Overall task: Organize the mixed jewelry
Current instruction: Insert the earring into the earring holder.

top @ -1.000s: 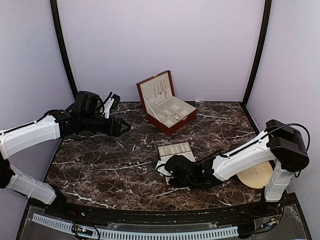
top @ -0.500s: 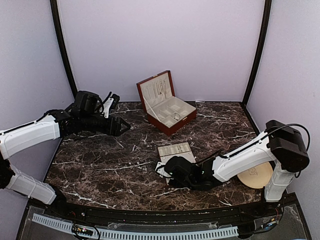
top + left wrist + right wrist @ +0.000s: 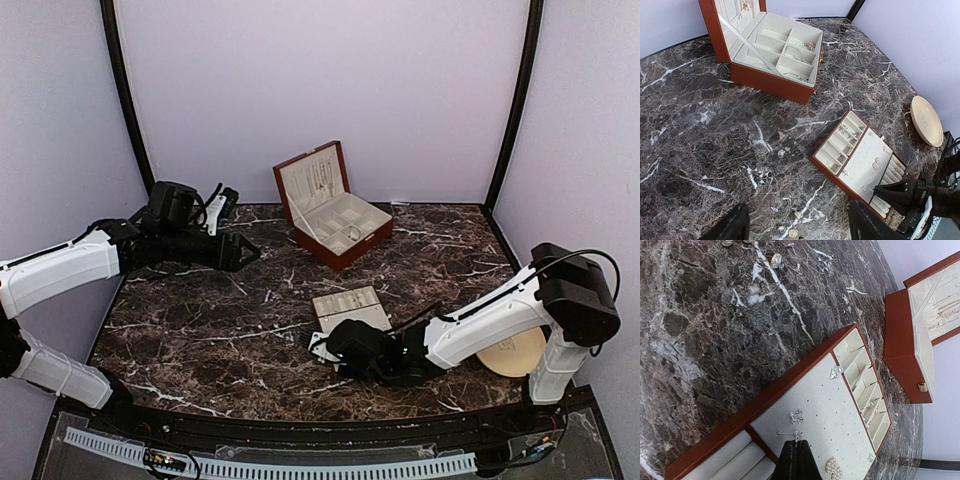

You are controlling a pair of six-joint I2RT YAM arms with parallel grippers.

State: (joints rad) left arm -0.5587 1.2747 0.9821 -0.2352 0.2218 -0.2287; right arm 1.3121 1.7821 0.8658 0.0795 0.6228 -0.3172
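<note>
The shallow red-brown tray with a cream dotted pad (image 3: 350,303) lies in the middle of the dark veined marble table (image 3: 200,330). At the tray's near edge is the right gripper (image 3: 796,446), jaws pressed together, its tip meeting a thin silvery stud earring (image 3: 787,433) on the pad; whether it pinches the stud I cannot tell. Sparkly earrings (image 3: 796,416) sit on the pad beside it. Well left of the tray, loose silvery jewelry pieces (image 3: 791,232) lie on bare marble, seen between the fingers of the left gripper (image 3: 798,210), whose jaws stand wide apart around nothing. Behind the tray stands the open red-brown wooden box with cream lining (image 3: 345,250), with fine chains (image 3: 801,46) inside it. Right of the tray is the round beige plate (image 3: 512,352)
</note>
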